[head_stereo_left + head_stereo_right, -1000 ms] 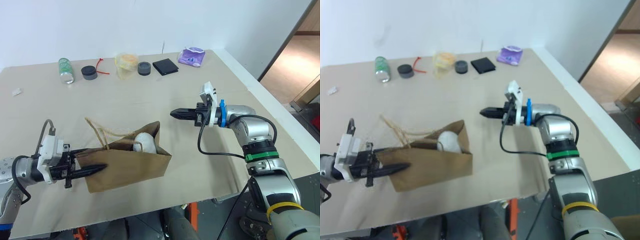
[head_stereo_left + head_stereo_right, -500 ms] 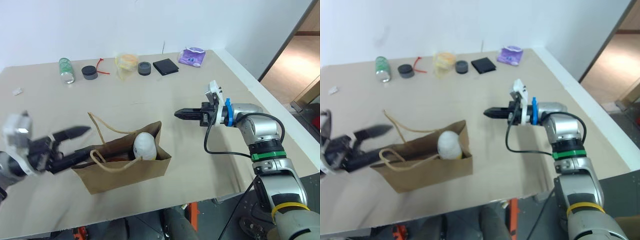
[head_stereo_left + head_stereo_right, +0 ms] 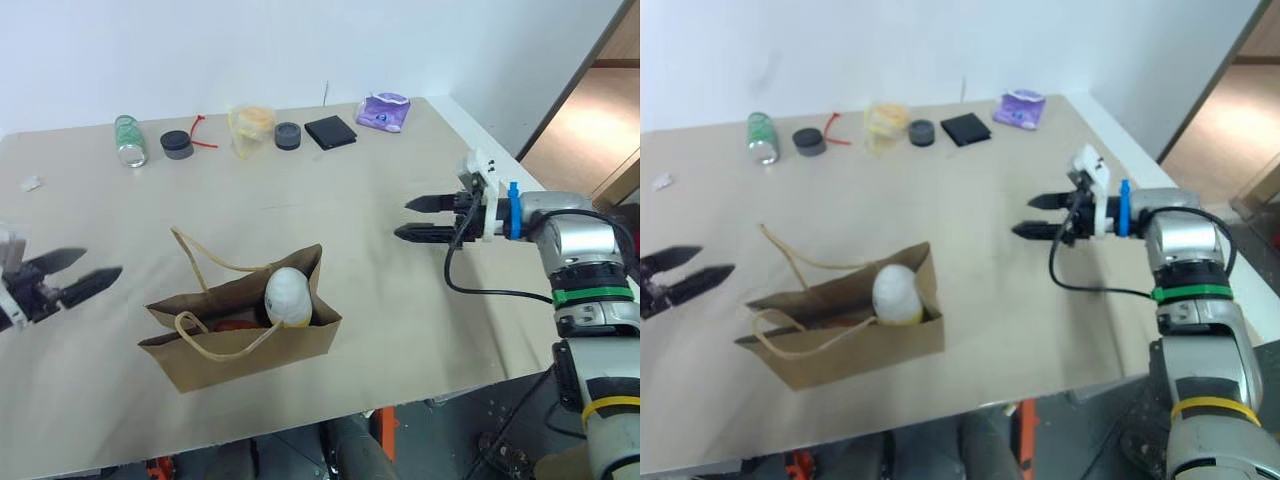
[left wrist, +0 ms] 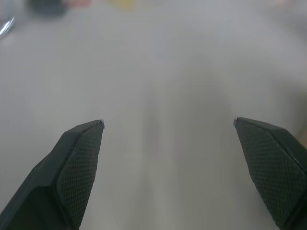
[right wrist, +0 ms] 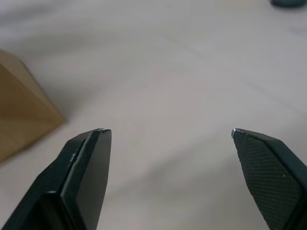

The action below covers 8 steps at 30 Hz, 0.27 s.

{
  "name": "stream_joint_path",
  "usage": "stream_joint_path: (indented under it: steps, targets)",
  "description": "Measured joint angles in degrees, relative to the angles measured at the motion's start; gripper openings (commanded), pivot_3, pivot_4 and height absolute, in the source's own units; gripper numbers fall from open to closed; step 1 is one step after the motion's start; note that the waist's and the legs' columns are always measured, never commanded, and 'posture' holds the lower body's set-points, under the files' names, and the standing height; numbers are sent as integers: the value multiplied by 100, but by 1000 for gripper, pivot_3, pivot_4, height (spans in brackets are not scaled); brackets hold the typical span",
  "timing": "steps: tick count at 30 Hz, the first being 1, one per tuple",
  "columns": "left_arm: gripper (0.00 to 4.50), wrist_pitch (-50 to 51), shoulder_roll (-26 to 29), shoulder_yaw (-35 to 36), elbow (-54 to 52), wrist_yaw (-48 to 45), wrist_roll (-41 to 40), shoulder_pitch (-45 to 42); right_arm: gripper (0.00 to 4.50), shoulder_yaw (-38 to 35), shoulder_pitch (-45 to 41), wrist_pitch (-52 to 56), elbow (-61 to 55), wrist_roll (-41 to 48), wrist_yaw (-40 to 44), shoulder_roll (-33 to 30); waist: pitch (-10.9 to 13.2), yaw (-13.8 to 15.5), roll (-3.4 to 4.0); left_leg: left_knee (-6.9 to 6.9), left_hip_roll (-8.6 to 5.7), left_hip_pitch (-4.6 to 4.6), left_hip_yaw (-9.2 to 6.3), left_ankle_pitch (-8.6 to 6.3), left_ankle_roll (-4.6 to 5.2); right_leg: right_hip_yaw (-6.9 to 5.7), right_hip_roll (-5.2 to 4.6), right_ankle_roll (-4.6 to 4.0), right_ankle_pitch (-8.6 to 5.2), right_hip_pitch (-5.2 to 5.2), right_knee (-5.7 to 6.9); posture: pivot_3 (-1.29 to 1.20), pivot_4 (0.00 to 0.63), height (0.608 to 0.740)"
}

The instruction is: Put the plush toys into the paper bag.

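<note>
At far left, left gripper (image 3: 72, 273) spread wide, empty, well apart from paper bag (image 3: 250, 345). Mid-worktop (image 3: 380, 320), thin light kraft, crumples easily; best taken by cord handles (image 3: 205, 340). Inside, soft white egg toy (image 3: 287, 295) upright, brown toy (image 3: 230, 324) barely glimpsed from head views. At right, right gripper (image 3: 418, 218) wide open, empty; its wrist view catches a bag corner.

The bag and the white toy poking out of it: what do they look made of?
The paper bag: matte brown kraft paper, creased, with tan twisted-cord handles. The white toy: apparently soft plush, a dull rounded surface with no shine; its weave is too small to confirm.
</note>
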Motion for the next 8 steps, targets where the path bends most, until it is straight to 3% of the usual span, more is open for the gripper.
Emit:
stream_joint_path:
  steps: [8]
  targets:
    - [4500,-371,148,-59,151,-682,559,131,4461,-13,125,-108,132,-157,251,-286,0,-1,0,-5,0,6,2,0,0,0,-2,0,-1,1,0,0,150,740]
